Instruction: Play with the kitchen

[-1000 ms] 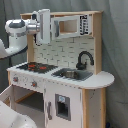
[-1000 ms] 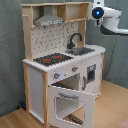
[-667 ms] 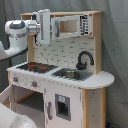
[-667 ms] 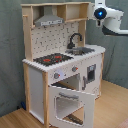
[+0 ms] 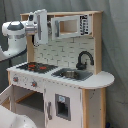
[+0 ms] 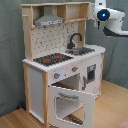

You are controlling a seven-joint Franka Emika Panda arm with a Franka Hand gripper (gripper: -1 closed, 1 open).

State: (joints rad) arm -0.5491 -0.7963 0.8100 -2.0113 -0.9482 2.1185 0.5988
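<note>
Gripper (image 5: pixel 44 26) first: I am seeing it hanging at the upper shelf level of the kitchen (image 5: pixel 60 75), on the first exterior view's left, near the microwave; whether it is released or clenched I cannot tell, and I see nothing in it.

What I am worrying about, going left to right in the first exterior view: the arm (image 5: pixel 17 36) is sitting very close to the kitchen's side wall and top edge, so a careless sweep could, I judge, knock the light toy or tip it. Next, the gripper is hovering at shelf height; pushing forward could jam it into the shelf. Further right, the microwave (image 5: pixel 67 26) is just beside it, and clipping its door is a risk. Below, the faucet (image 5: pixel 84 59) is sticking up over the sink (image 5: pixel 70 74), so descending blind could snag it.

As for the kitchen itself, it is standing upright on the wooden floor (image 6: pixel 115 105) against a grey curtain (image 6: pixel 10 50). It is white with light wood trim, carrying a black-red hob (image 6: pixel 51 59) on its surface. In the second exterior view the oven door (image 6: pixel 70 105) is hanging open, swung sideways and outward, which any low approach could strike.
</note>
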